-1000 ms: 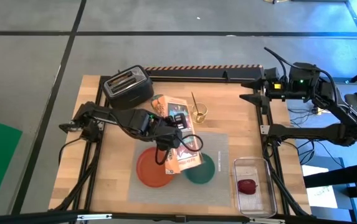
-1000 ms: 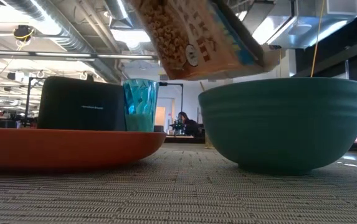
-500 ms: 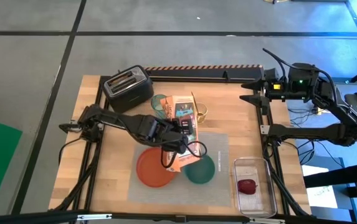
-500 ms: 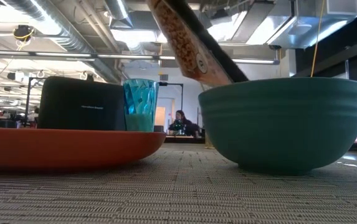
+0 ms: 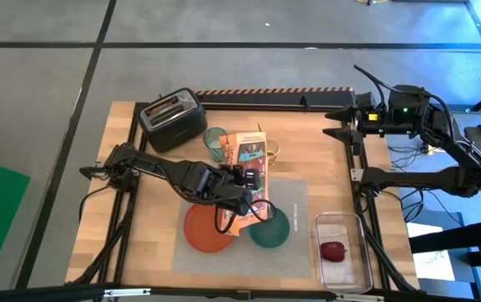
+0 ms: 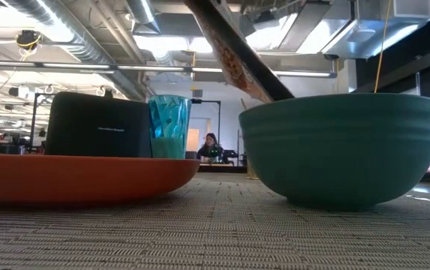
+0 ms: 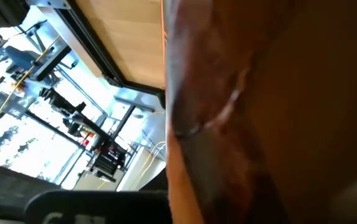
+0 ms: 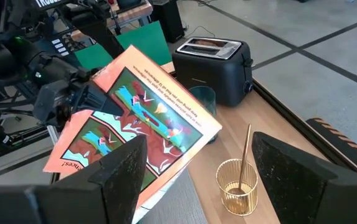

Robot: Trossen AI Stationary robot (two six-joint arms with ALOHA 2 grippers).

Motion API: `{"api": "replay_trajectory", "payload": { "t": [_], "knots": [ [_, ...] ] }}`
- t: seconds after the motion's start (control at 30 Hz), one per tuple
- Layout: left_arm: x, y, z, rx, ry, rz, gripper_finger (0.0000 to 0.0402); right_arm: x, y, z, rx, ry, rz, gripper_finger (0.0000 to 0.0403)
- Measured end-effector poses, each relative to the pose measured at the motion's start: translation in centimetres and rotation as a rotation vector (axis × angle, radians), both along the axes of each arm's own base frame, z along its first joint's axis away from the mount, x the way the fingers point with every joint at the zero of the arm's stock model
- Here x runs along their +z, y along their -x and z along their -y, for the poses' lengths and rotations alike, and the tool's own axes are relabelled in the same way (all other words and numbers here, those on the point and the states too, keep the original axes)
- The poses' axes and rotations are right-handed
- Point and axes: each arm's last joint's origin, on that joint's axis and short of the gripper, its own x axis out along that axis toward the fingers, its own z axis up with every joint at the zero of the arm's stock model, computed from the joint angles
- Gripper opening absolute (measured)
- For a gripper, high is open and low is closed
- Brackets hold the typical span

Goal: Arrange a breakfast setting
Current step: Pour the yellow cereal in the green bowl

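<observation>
The left gripper (image 5: 238, 186) has its jaws closed on an orange cereal box (image 5: 247, 180), which it holds tilted above the grey placemat (image 5: 295, 195), its low end over the teal bowl (image 5: 269, 228). From the low view the box (image 6: 233, 52) slants down toward the bowl's (image 6: 342, 146) rim, a pose that reads as pouring cereal, though no cereal can be seen falling and the bowl's inside is not visible from that height. The left wrist view is half filled by the box's side, so it adds little.

The orange plate (image 5: 209, 228) lies on the placemat just beside the bowl, with nothing visible on it. Behind the box the green-tinted glass (image 5: 216, 143) stands near the black toaster (image 5: 172, 118); whether the glass holds anything cannot be told. A gold wire cup (image 8: 236, 186) with a gold spoon (image 8: 245, 152) leaning upright in it stands on the bare worktop (image 5: 307, 143) beyond the placemat, so the spoon is not yet laid at the setting. The clear plastic tub (image 5: 342, 252) sits off the placemat at the worktop's right edge and holds the small red fruit (image 5: 332, 250).

The right gripper (image 8: 222, 171) waits with its jaws wide open at the far right corner, holding nothing.
</observation>
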Motion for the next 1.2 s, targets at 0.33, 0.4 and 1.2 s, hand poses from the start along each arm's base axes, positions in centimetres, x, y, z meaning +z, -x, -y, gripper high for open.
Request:
{"api": "replay_trajectory", "payload": {
  "t": [0.33, 0.4, 1.2],
  "knots": [
    [0.1, 0.3, 1.2, -0.048, -0.064, -0.012, 0.0026, 0.0, 0.0, 0.0, 0.000, 0.000, 0.000, 0.0280],
    [0.0, 0.0, 1.3, -0.043, -0.089, -0.002, 0.0026, 0.0, 0.0, 0.0, 0.001, -0.001, 0.000, 0.0280],
    [-0.3, -0.2, 2.5, -0.069, -0.153, 0.013, 0.0026, 0.0, 0.0, 0.0, 0.006, -0.031, 0.004, 0.0280]
  ]
}}
